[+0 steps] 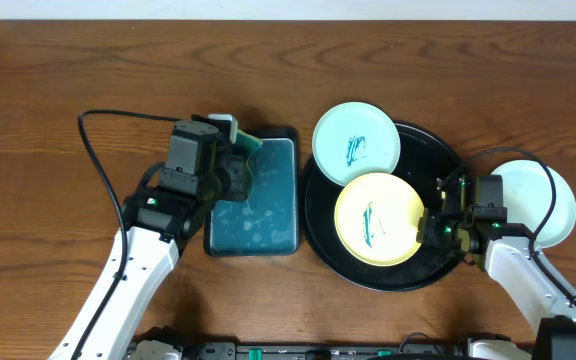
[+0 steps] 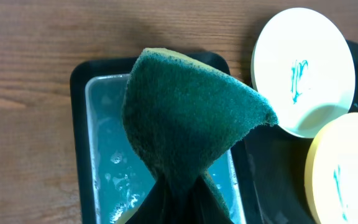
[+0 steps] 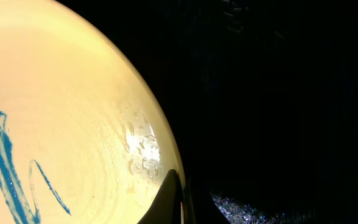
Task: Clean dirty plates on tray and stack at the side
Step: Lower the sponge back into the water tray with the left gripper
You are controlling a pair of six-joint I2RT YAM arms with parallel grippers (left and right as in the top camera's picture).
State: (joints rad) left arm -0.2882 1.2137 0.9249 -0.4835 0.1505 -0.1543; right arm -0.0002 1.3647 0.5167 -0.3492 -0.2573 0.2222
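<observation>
Overhead, left hand (image 1: 238, 160) pinches green sponge (image 2: 191, 112) over teal tray (image 1: 268, 215).

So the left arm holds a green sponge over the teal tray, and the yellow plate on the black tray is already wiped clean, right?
Not quite: the yellow plate on the black tray carries teal scribbles, as the overhead view shows. The rest holds: the left gripper holds the green sponge over the teal tray.
</observation>
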